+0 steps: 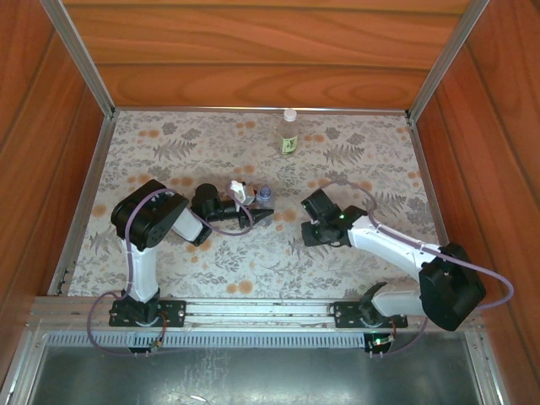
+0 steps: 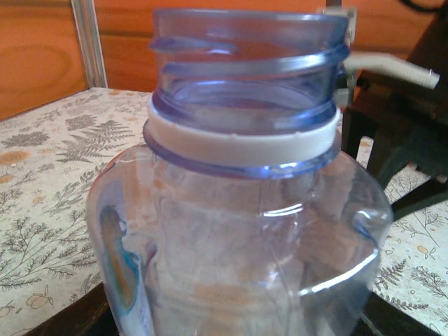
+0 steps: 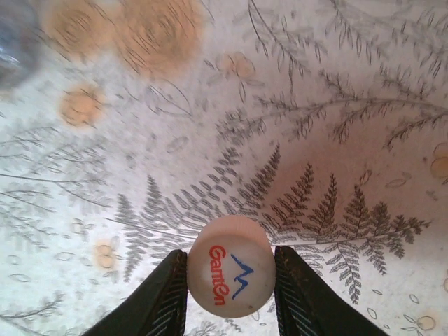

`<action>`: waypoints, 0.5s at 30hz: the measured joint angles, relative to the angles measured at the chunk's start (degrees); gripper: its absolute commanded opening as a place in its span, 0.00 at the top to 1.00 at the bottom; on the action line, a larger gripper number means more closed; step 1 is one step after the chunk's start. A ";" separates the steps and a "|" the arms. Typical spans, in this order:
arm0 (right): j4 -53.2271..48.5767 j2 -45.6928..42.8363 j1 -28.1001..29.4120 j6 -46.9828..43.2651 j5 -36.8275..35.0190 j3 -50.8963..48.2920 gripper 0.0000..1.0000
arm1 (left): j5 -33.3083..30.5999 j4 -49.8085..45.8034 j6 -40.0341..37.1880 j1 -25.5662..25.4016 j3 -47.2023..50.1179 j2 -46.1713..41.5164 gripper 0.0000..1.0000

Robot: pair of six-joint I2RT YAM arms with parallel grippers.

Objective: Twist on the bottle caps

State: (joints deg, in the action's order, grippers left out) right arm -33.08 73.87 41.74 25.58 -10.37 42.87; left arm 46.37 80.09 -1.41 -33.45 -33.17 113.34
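Note:
My left gripper [image 1: 251,209] is part open around the bluish-lilac bottle [image 1: 262,194], left of the table's middle. In the left wrist view this bottle [image 2: 238,231] stands very close, its threaded neck [image 2: 248,63] open above a white ring, and dark fingers [image 2: 73,320] show at its base. My right gripper [image 1: 310,222] hovers just to the right, shut on a whitish cap [image 3: 229,269] printed with red letters and a blue mark, above the cloth. The yellow-green labelled bottle [image 1: 288,135] stands upright at the back with a white cap [image 1: 289,114] on its neck.
A fern-patterned cloth [image 1: 211,253] covers the table, with wooden walls on three sides and metal rails [image 1: 89,177] along the edges. The right arm's dark head [image 2: 409,133] sits close beyond the bottle neck. A blurred bluish shape [image 3: 14,38] lies at the top left of the right wrist view.

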 measured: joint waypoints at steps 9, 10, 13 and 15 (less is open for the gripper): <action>-12.46 2.23 0.00 -3.76 1.88 18.18 0.66 | 0.00 -0.02 0.11 0.00 -0.26 0.07 0.44; -14.05 3.02 0.00 -4.50 2.03 20.74 0.66 | 0.00 -0.02 0.20 0.00 -0.31 0.13 0.44; -18.75 6.03 0.00 -6.86 2.64 28.24 0.66 | 0.00 -0.02 0.26 0.00 -0.37 0.24 0.44; -21.84 8.33 0.00 -8.37 3.21 33.29 0.66 | 0.02 -0.04 0.28 0.00 -0.48 0.28 0.44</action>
State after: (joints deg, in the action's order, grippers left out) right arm -54.92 82.19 41.74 17.21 -7.16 76.16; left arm 46.39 80.05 -1.13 -33.45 -33.65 113.62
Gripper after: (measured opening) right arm 0.346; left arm 0.556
